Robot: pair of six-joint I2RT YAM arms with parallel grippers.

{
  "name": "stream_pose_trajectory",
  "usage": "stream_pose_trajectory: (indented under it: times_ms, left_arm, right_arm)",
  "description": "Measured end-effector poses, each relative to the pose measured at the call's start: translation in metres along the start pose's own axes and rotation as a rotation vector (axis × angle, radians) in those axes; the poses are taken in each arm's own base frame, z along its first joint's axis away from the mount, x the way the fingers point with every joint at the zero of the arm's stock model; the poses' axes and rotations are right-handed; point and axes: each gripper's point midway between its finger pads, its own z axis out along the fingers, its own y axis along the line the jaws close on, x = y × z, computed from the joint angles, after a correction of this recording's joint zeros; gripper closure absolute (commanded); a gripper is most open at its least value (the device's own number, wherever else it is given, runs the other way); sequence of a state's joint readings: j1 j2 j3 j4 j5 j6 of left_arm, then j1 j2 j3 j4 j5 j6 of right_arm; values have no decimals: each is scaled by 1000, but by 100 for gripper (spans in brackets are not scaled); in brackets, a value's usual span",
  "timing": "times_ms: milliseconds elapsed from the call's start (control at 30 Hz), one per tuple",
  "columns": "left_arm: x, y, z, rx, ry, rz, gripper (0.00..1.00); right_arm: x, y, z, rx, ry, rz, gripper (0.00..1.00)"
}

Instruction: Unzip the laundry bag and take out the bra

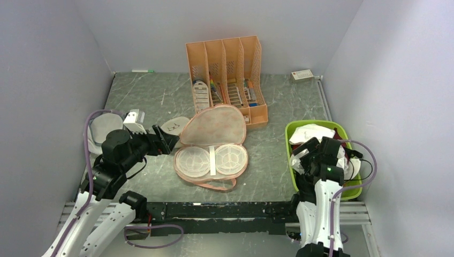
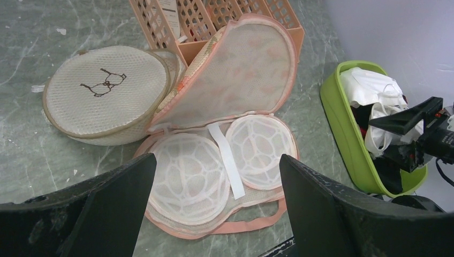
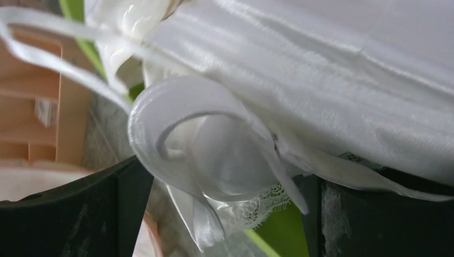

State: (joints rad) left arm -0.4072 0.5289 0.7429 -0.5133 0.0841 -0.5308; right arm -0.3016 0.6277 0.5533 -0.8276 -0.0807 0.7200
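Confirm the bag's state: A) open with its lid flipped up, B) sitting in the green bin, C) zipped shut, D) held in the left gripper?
A: the bag lies unzipped, lid raised toward the rack, mesh cups exposed.

Lab test booth: plain white walls (image 1: 48,64) around grey marbled table (image 1: 150,96).

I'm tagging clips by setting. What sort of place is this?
Probably a robot lab test cell: plain white walls box in a marble-look table, two arms are bolted at its near edge, and the laundry bag and orange file rack look like props.
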Motion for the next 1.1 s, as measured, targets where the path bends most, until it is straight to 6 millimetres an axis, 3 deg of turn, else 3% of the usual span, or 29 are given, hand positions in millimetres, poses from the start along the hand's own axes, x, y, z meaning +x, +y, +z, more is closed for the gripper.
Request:
stream_pose_trajectory:
  times_ms: [200,367,467,633,900,1033,1100]
  left_arm:
    - [1,0,-1,-1,3,-1,3]
    - [1,0,-2,-1,2,-1,3]
    - [2,1,-2,-2,5,-2,3]
    - [4,2,2,-11,21,-3,3]
    - [9,5,7,-25,47,-5,3]
    - [9,5,7,-26,48,-6,3]
    - [9,5,7,-26,48,-9,3]
  right_arm:
    - [-27,-12,27,91,-131,113,0]
    - [-24,-21,37,157,-104,143,0]
    - [-35,-14,20,140,-143,136,0]
    - [-65,9,-30,58,-274,139,0]
    - [-65,7,-67,83,-285,141,0]
    - [-73,27,-86,9,-289,102,1]
    - [-73,45,-91,-81,-268,38,6]
